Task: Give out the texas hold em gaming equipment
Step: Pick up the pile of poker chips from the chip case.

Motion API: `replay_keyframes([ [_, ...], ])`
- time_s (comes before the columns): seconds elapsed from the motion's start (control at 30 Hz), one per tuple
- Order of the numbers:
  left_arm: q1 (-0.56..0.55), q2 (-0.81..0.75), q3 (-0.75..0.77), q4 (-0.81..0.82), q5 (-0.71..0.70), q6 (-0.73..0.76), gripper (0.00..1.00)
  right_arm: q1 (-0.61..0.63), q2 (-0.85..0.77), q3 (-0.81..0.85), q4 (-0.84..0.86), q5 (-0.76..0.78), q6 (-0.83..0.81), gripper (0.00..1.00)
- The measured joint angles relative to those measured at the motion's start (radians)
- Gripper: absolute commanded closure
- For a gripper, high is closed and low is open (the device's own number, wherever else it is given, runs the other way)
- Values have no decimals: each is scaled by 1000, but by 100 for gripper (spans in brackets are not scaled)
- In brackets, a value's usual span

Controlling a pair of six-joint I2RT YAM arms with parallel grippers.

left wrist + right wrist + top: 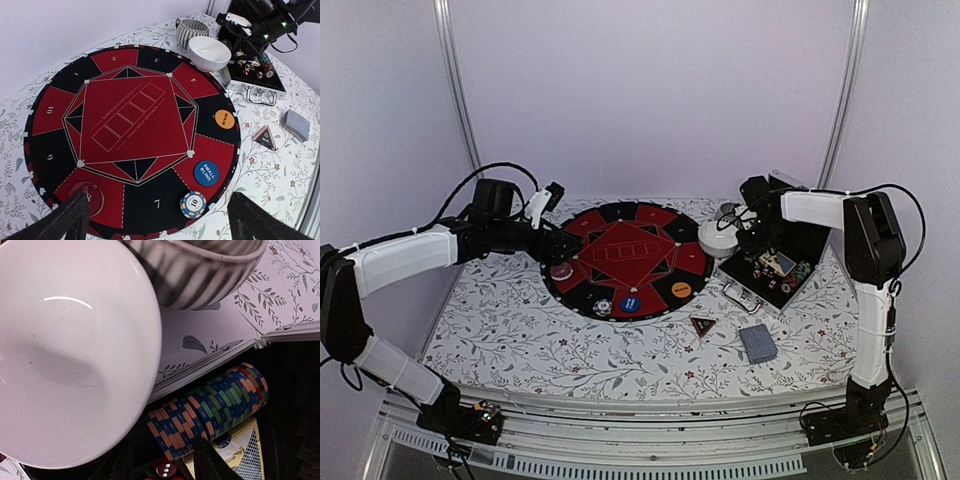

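right gripper (164, 465), jaws half spread and empty, hangs over the chips (210, 407) at the case (252, 91) edge. yet to straddle any squarely. left gripper (159, 200) gapes wide.

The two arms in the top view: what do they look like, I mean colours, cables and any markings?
Both the left arm and the right arm have white shells between black joints. Thin black cables loop loosely along each. The fingers are black. Small green lights glow on the right wrist. No markings are readable.
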State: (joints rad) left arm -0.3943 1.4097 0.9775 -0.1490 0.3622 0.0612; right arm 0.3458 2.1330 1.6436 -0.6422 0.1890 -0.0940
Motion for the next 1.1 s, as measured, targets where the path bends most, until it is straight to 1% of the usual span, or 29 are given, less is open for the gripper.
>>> replay_keyframes([
  [0.23,1,0,0,0,6,-2,2,-15,-1,-10,10,-27,-5,60],
  [0.4,2,0,0,0,10,-3,2,-20,-26,-49,31,-64,-10,62],
  [0.6,3,0,2,0,14,-3,2,-19,-43,-86,30,-71,-8,62],
  [0.93,3,0,2,0,19,-3,2,-19,-36,-63,29,-23,-28,64],
  [1.1,3,1,2,0,20,-3,2,-24,-31,-43,46,-31,-55,64],
])
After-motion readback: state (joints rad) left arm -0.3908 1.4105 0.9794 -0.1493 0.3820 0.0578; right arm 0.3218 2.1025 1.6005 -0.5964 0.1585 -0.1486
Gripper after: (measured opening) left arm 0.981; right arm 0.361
